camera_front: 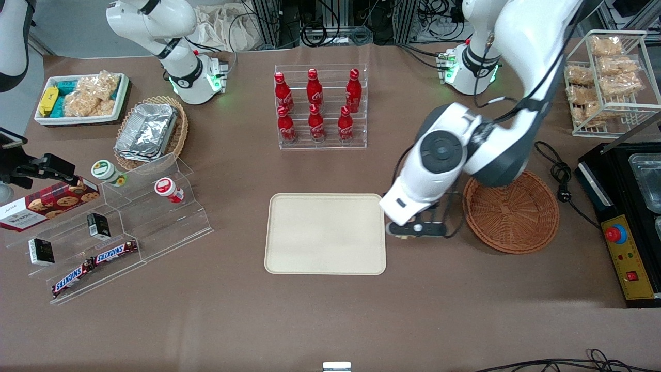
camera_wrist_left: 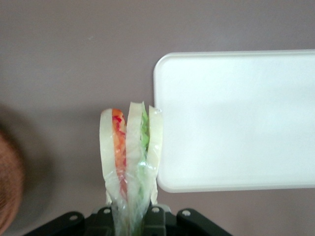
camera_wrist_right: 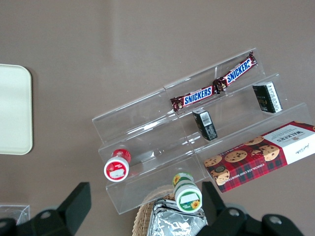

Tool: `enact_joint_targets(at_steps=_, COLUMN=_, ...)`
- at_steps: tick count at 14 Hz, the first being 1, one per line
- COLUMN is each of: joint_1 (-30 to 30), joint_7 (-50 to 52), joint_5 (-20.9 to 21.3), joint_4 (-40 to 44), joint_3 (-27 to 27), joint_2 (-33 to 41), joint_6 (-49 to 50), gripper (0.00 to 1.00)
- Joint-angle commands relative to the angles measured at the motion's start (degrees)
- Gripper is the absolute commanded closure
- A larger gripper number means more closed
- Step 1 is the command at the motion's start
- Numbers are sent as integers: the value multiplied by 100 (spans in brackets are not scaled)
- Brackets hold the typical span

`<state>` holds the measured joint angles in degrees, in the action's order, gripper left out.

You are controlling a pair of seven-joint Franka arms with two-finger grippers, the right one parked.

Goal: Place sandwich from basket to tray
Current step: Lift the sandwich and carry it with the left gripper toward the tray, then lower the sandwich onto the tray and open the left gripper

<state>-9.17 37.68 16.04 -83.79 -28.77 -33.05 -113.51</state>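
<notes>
The gripper point(camera_front: 416, 229) hangs between basket point(camera_front: 511, 213) and tray point(camera_front: 325, 233), fingers pinching the sandwich point(camera_wrist_left: 130, 157) upright, just beside the tray's rim over bare desk point(camera_front: 330, 320).

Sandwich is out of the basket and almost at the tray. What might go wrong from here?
1. The end effector holds the sandwich by one end of its clear wrap; the slick film might slip during the move.
2. The sandwich hangs right beside the tray edge, not over it. Releasing now would likely drop it on the table or across the rim.
3. Lowering here might catch the sandwich on the tray's rim and tip it.
</notes>
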Motion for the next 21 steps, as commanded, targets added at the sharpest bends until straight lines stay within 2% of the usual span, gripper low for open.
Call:
enact_joint_targets(at_steps=1, joint_1=-216, joint_7=380, joint_5=459, joint_4=179, joint_3=29, joint_2=-587, joint_6=-591, gripper=87)
enact_joint_targets(at_steps=3, joint_1=-296, joint_7=407, joint_5=627, joint_4=179, joint_3=29, joint_2=-973, joint_6=-1118, gripper=88)
enact_joint_targets(at_steps=4, joint_1=-313, joint_7=494, joint_5=680, joint_4=187, joint_3=29, joint_2=-1149, joint_6=-1286, gripper=93)
enact_joint_targets(at_steps=6, joint_1=-375, joint_7=635, joint_5=925, joint_4=214, joint_3=29, joint_2=-1379, joint_6=-1506, gripper=92)
enact_joint_targets(at_steps=8, joint_1=-384, joint_7=670, joint_5=1041, joint_4=196, joint_3=38, joint_2=-1563, joint_6=-1875, gripper=82)
enact_joint_targets(at_steps=9, joint_1=-384, joint_7=670, joint_5=1050, joint_4=187, joint_3=47, joint_2=-1608, joint_6=-1955, gripper=62)
enact_joint_targets(at_steps=10, joint_1=-393, joint_7=679, joint_5=1041, joint_4=187, joint_3=55, joint_2=-1608, joint_6=-1956, gripper=20)
enact_joint_targets(at_steps=11, joint_1=-393, joint_7=679, joint_5=1032, joint_4=187, joint_3=56, joint_2=-1599, joint_6=-1938, gripper=1)
enact_joint_targets(at_steps=13, joint_1=-384, joint_7=862, joint_5=1041, joint_4=187, joint_3=56, joint_2=-1538, joint_6=-1833, gripper=1)
enact_joint_targets(at_steps=18, joint_1=-305, joint_7=925, joint_5=910, joint_4=555, joint_3=55, joint_2=-635, joint_6=-244, gripper=1)
enact_joint_targets(at_steps=20, joint_1=141, joint_7=838, joint_5=682, joint_4=609, joint_3=-5, joint_2=-213, joint_6=213, gripper=1)
enact_joint_targets(at_steps=21, joint_1=326, joint_7=794, joint_5=411, joint_4=609, joint_3=-15, joint_2=-37, joint_6=424, gripper=1)
